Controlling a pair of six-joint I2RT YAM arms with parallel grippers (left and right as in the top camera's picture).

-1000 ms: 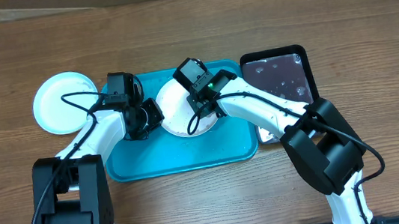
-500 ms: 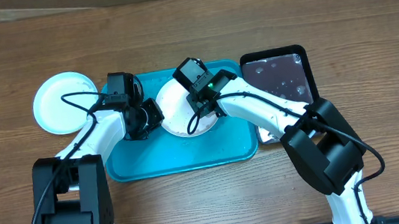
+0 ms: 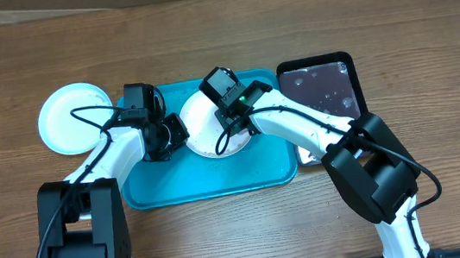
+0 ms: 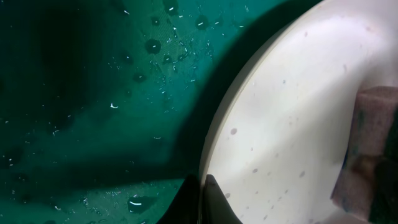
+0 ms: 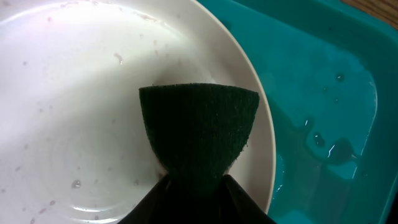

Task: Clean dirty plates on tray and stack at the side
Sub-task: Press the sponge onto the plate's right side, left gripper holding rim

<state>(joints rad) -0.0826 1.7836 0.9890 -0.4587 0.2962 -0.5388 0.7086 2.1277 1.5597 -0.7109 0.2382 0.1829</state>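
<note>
I am counting trays: two, a turquoise tray (image 3: 218,175) and a black tray (image 3: 329,87) at its 3 o'clock | plates: two, a white plate (image 3: 199,128) at the turquoise tray's 12 o'clock, a pale plate (image 3: 68,120) off it at 9 o'clock | sponges: one green sponge (image 5: 199,134) | claws: two, my left claw (image 4: 202,186) and right claw (image 5: 193,186)

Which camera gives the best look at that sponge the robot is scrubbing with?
The right wrist view: the sponge fills the middle, its dark green face on the white plate, pinched in the right arm's jaws. The left wrist view catches only a pinkish edge; overhead, the right arm covers it.
</note>
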